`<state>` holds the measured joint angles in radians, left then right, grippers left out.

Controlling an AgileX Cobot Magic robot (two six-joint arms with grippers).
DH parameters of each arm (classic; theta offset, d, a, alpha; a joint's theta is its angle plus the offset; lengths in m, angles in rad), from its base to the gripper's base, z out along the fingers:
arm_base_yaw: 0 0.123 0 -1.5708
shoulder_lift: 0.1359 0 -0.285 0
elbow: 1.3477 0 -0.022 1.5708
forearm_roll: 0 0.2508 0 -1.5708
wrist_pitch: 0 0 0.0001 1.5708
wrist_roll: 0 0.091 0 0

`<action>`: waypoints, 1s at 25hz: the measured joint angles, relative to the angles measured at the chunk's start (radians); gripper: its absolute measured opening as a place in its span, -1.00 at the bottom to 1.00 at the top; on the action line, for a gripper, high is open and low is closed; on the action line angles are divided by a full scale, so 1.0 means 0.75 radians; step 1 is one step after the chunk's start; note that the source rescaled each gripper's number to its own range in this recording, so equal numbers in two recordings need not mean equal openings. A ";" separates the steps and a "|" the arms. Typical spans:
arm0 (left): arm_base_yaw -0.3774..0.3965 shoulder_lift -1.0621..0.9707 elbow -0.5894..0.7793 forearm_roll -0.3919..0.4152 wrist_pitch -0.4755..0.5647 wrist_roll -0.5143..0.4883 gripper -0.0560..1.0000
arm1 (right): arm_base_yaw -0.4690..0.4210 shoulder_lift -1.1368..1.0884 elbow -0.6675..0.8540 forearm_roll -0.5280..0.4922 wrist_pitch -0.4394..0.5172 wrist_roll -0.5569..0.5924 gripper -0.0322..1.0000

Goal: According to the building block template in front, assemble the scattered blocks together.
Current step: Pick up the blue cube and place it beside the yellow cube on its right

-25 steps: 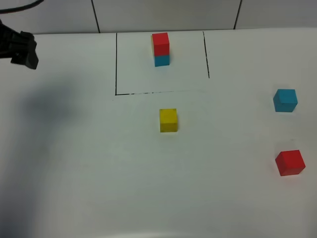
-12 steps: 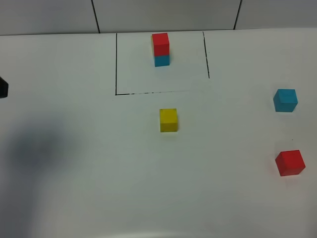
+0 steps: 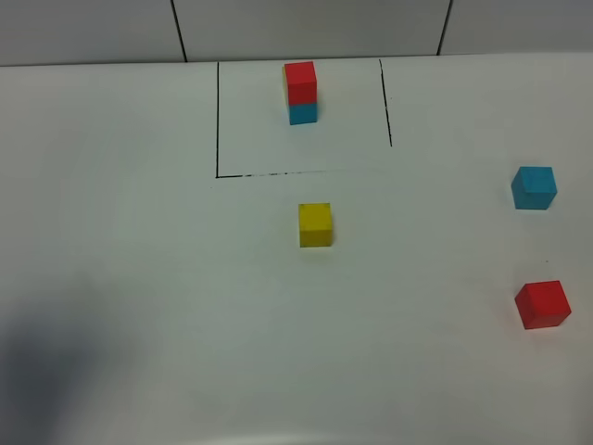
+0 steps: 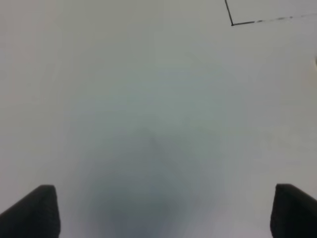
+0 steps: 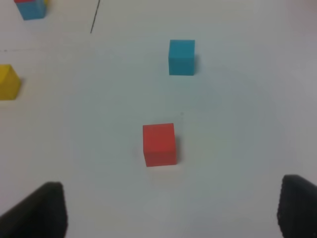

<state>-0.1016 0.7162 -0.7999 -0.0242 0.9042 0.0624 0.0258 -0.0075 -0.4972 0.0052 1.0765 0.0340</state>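
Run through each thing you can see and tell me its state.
template figure: stacked, upright inside the marked box.
yellow cube: loose, just outside the box.
blue cube: loose, on its own.
red cube: loose, on its own.
left end effector: open, empty.
right end effector: open, empty.

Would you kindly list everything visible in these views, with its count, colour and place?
template figure: 1, red cube on a cyan-blue one with a yellow sliver at its edge, inside the marked rectangle
yellow cube: 1, yellow, mid-table, just in front of the rectangle
cyan-blue cube: 1, cyan-blue, right side of the table
red cube: 1, red, right side, nearer than the cyan-blue cube
marked rectangle: 1, black lines, far middle of the table
table: 1, white
wall: 1, pale tiles with dark seams, behind the table
left gripper: 1, black, open, empty, over bare table
right gripper: 1, black, open, empty, facing the red cube
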 joint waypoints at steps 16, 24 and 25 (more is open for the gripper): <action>0.000 -0.556 0.303 -0.083 0.116 -0.008 0.64 | 0.000 0.000 0.000 0.000 0.000 0.000 0.47; 0.000 -0.817 0.394 -0.084 0.179 -0.055 0.63 | 0.000 0.000 0.000 0.000 0.000 0.004 0.47; 0.000 -0.847 0.394 -0.084 0.179 -0.055 0.62 | 0.000 0.000 0.000 0.000 0.000 0.004 0.47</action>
<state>-0.1016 0.0807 -0.5044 -0.0869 1.0385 0.0215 0.0258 -0.0075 -0.4972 0.0052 1.0765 0.0369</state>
